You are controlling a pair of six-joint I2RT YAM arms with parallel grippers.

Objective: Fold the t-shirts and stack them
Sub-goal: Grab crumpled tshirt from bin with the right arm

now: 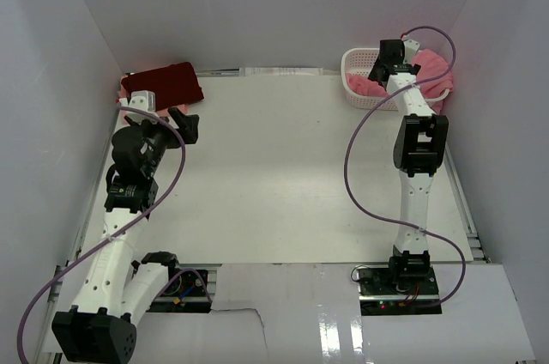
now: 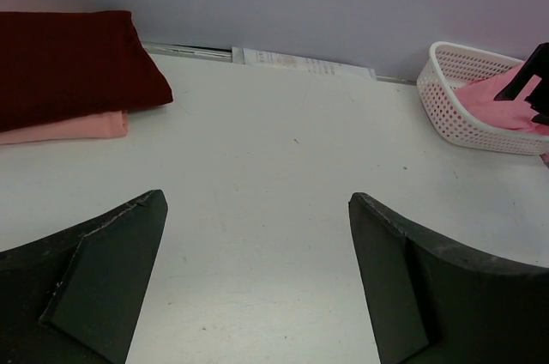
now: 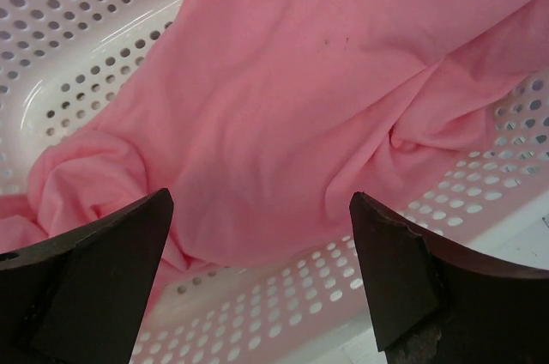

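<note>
A folded dark maroon-red t-shirt (image 1: pixel 163 82) lies at the table's back left corner on top of a folded pale peach-pink t-shirt (image 2: pixel 64 126); the maroon one also shows in the left wrist view (image 2: pixel 69 63). A crumpled salmon-pink t-shirt (image 3: pixel 300 98) lies in the white mesh basket (image 1: pixel 358 68) at the back right and hangs over its right side. My left gripper (image 1: pixel 184 124) is open and empty above the table, right of the stack. My right gripper (image 3: pixel 257 278) is open, hovering over the basket just above the salmon-pink shirt, holding nothing.
White walls close in the table on the left, back and right. A paper sheet (image 2: pixel 300 63) lies along the back edge. A purple cable (image 1: pixel 356 166) loops beside the right arm. The basket's perforated rim (image 3: pixel 283 321) lies just under my right fingers.
</note>
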